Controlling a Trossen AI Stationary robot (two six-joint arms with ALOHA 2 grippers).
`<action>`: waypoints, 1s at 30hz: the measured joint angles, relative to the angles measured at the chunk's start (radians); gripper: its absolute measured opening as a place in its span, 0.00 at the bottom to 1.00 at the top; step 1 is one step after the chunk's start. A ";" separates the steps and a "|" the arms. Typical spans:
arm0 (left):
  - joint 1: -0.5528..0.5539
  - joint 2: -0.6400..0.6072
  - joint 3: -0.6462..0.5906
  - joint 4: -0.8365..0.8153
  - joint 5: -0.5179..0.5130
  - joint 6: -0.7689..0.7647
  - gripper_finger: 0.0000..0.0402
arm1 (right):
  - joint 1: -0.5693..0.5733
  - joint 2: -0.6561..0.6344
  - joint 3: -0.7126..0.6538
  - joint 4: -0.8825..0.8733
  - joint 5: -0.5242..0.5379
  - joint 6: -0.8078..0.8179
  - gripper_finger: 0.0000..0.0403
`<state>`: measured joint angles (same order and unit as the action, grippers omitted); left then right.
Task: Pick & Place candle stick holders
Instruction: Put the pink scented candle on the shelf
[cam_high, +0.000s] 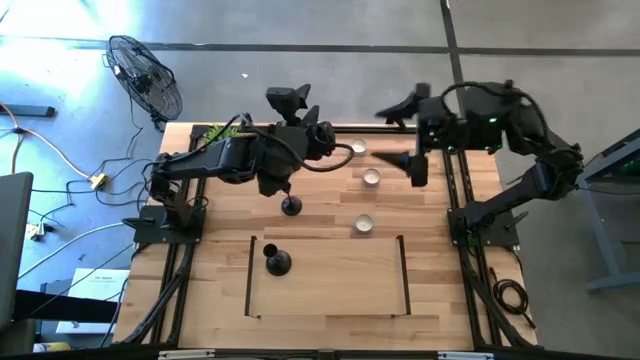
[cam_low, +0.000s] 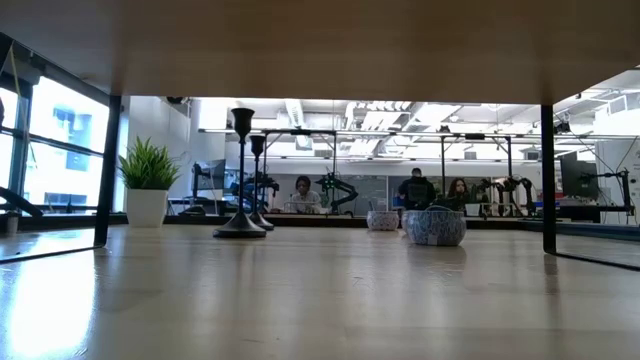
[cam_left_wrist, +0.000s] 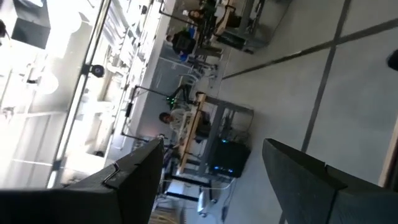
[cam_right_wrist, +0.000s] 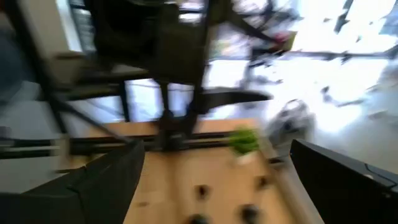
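Note:
One black candlestick holder (cam_high: 291, 205) stands on its round base at the table's middle. A second (cam_high: 277, 262) stands inside the marked rectangle near the front. The first shows upright in the low view (cam_low: 241, 175) (cam_low: 258, 182), with another farther back. I see no third holder in the high view. My left gripper (cam_high: 289, 99) is raised over the table's far edge, pointing out into the room, open and empty (cam_left_wrist: 211, 186). My right gripper (cam_high: 403, 135) is raised over the far right, pointing toward the table's left, open and empty (cam_right_wrist: 211, 186).
Three small round white cups (cam_high: 358, 148) (cam_high: 371, 178) (cam_high: 363, 224) sit right of the middle. A green potted plant (cam_high: 225, 130) stands at the far left corner. Dark lines (cam_high: 403, 275) frame the front rectangle. A fan (cam_high: 145, 75) stands on the floor. People sit in the room behind (cam_low: 302, 192).

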<state>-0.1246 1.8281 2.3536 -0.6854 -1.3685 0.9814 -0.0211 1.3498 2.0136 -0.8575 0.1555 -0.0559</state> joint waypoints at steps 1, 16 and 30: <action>-0.002 -0.008 0.000 -0.002 0.006 -0.013 0.67 | -0.006 -0.014 0.000 -0.002 0.036 -0.042 0.99; 0.009 -0.237 0.001 -0.217 0.518 -0.481 0.67 | -0.369 0.012 0.002 -0.445 0.125 0.181 0.98; 0.134 -0.273 0.001 -0.470 0.866 -0.778 0.67 | -0.441 0.331 0.000 -0.577 -0.127 0.099 0.98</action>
<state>0.0097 1.5548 2.3543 -1.1551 -0.5029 0.2038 -0.4621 1.6803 2.0132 -1.4341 0.0281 0.0433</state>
